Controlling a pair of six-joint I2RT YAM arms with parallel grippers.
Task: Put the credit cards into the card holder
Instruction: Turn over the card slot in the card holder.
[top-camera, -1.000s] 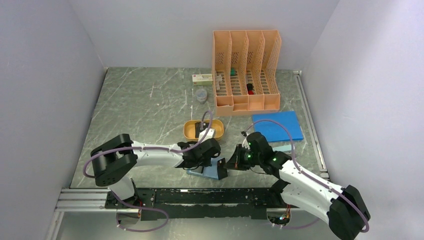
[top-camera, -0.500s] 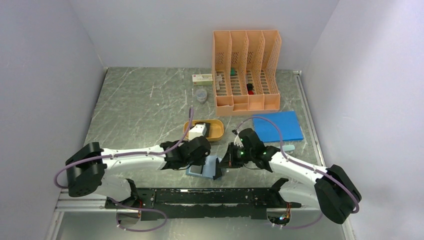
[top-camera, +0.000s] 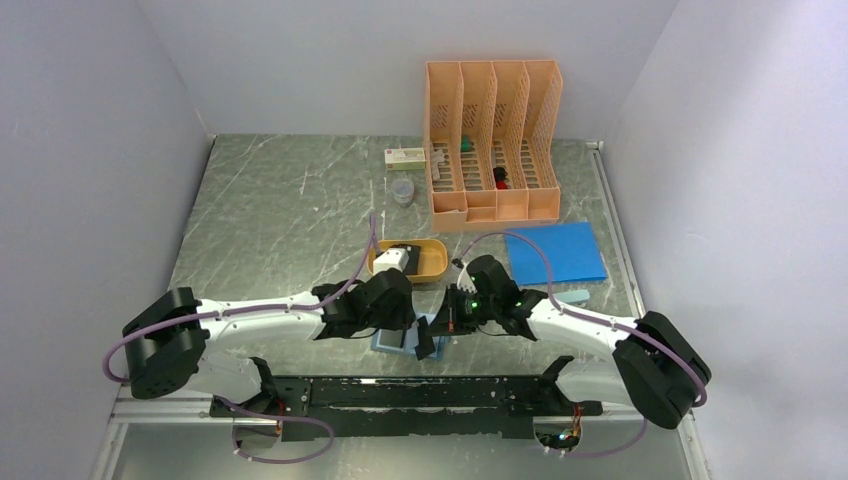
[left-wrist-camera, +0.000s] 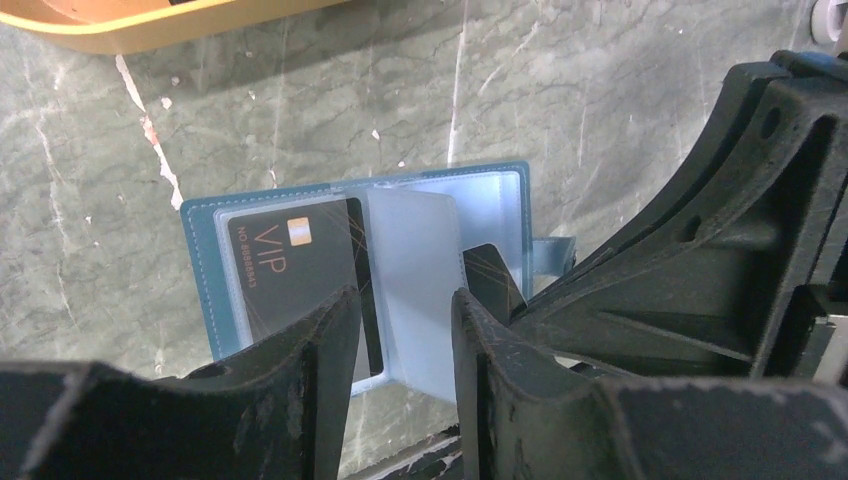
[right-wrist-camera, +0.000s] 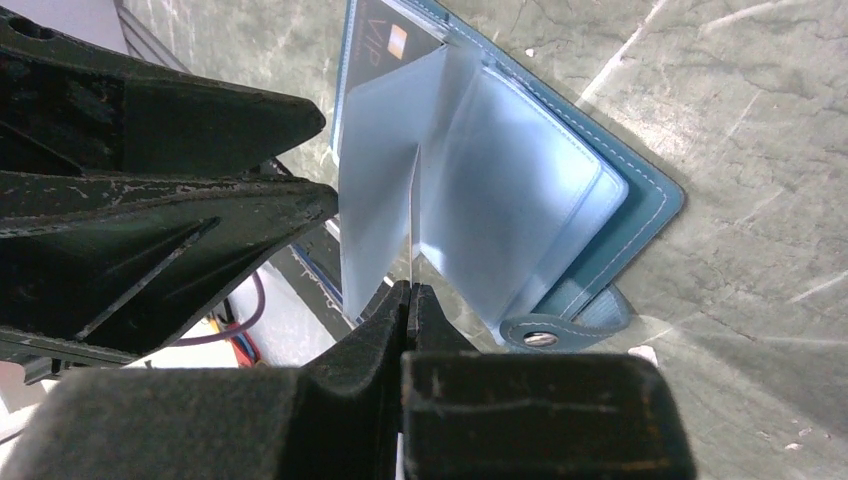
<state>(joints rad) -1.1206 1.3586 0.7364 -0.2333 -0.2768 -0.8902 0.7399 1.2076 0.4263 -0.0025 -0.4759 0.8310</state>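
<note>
- the right gripper (right-wrist-camera: 410, 292) is pinched tight on a dark credit card (left-wrist-camera: 490, 276), which the right wrist view shows edge-on among the holder's pockets.
- the left gripper (left-wrist-camera: 403, 305) is narrowly parted, with 1 finger on each side of a raised clear leaf (left-wrist-camera: 410, 250).
- the card holder (left-wrist-camera: 200, 275) lies open on the worktop (left-wrist-camera: 620, 90) between both grippers, near the front edge.
- 1 vip card (left-wrist-camera: 290, 270) sits in its left pocket.
- an orange tray (left-wrist-camera: 150, 25) lies just beyond.

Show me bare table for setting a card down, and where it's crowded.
Bare: table left of the tray and organizer, out to the wall. Crowded: around the wallet at near middle; the sheet covers the right.
</note>
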